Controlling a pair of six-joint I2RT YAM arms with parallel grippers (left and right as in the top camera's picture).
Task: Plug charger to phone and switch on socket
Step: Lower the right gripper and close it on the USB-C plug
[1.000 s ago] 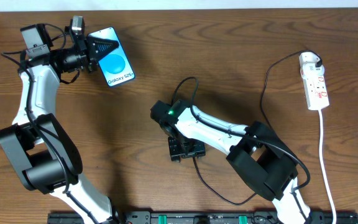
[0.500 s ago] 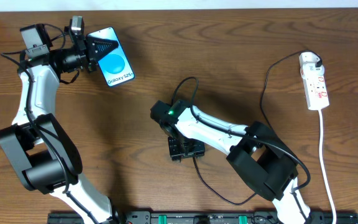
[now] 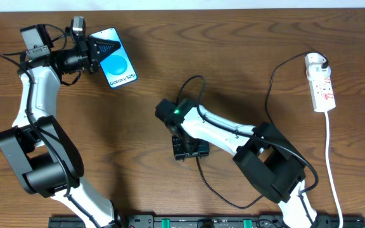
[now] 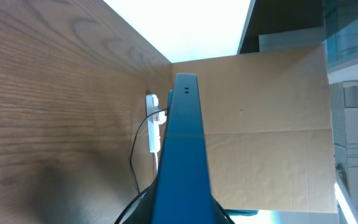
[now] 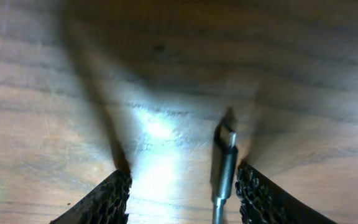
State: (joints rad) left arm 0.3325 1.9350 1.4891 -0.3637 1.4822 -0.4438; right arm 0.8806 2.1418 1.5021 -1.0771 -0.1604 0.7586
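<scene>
**Metal plug tip lying loose between my right fingers**

I am working, as I judge it, on picking up the free end of the charger. My left gripper [image 3: 106,48] is holding the phone [image 3: 120,66] at the far left of the tabletop [image 3: 233,44], fingers clamped fully onto it. My right gripper [image 5: 182,193] is pointing down at mid-table, fingers about half spread and gripping nothing. The charger [image 3: 270,95] is running from the socket [image 3: 322,92] at the far right, down and round to that gripper. Its plug tip [image 5: 227,155] is lying flat between the fingers, much nearer the one at the right of the wrist view.

To do this well, I am planning to shift sideways until the plug sits centred, so both fingers meet it together. I am aiming for the stiff body behind the metal tip, not the limp cable.

Dark wood grain is glaring under the wrist light, and it looks hard and smooth, so the plug may skid. Beyond the table edge, a brown cardboard sheet [image 4: 266,124] is standing.
</scene>
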